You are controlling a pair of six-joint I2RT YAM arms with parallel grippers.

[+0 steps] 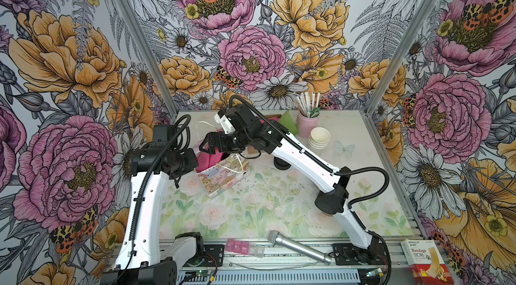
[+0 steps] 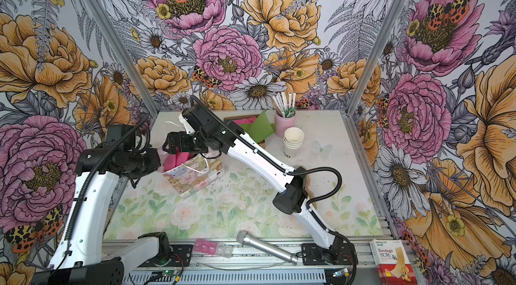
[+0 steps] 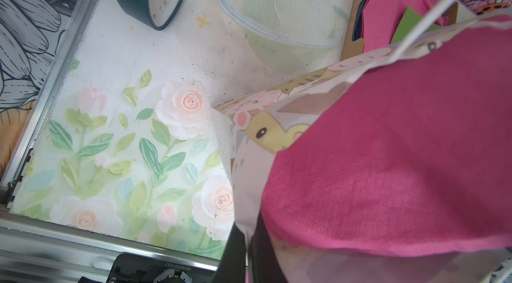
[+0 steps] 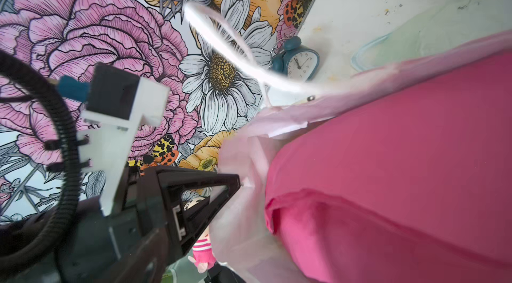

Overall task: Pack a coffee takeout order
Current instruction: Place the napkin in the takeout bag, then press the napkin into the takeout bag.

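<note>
Your left claw (image 4: 239, 183) pinches the bag's (image 1: 223, 179) rim. Your right claw (image 1: 203, 146) gapes wide (empty), so press the pink napkin (image 1: 208, 162) fully down.

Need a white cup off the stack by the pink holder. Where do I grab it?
I'd pinch the top cup by its rim from above, one jaw inside: the stack stands upright, mouth open, and nesting covers its lower wall.

Pink napkin (image 2: 175, 159) in patterned bag's (image 2: 195, 179) mouth; microphone (image 2: 265, 247) lies well apart
</note>
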